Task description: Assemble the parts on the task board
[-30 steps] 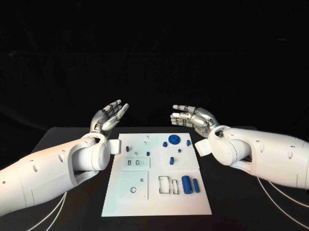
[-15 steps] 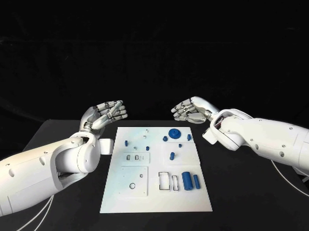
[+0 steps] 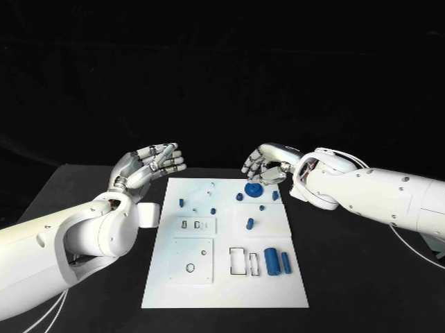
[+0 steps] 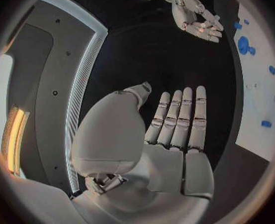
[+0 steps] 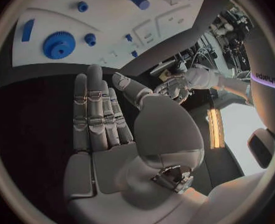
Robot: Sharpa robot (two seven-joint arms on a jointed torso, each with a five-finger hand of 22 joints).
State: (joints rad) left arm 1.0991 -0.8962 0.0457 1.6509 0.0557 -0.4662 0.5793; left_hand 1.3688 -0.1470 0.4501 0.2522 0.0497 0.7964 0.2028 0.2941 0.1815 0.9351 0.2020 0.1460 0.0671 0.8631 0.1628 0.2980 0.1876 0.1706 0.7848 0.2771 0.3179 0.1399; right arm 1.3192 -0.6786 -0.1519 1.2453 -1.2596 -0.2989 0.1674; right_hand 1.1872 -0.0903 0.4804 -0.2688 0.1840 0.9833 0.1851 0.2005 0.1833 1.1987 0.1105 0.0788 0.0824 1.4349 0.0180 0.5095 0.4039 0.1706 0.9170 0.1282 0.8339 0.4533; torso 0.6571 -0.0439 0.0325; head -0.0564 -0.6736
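The white task board [image 3: 226, 290] lies in the middle of the table. A blue gear [image 3: 252, 188] sits near its far edge, with small blue pegs [image 3: 249, 223] around it and two blue cylinders [image 3: 272, 261] at the near right. My right hand [image 3: 265, 165] hangs just beyond the gear, fingers pointing down and holding nothing. My left hand [image 3: 150, 163] hovers off the board's far left corner, fingers spread, empty. In the right wrist view my right hand [image 5: 103, 119] stretches toward the gear [image 5: 57, 45]. In the left wrist view my left hand [image 4: 174, 129] is flat beside the board [image 4: 258, 99].
The black table [image 3: 362, 277] has free room on both sides of the board. Rectangular and round recesses [image 3: 242, 263] mark the board's near half. Thin white cables [image 3: 423, 258] trail off the right arm.
My right hand has come down and to the left, from beside the board's far right corner to just over the gear. My left hand has turned only slightly.
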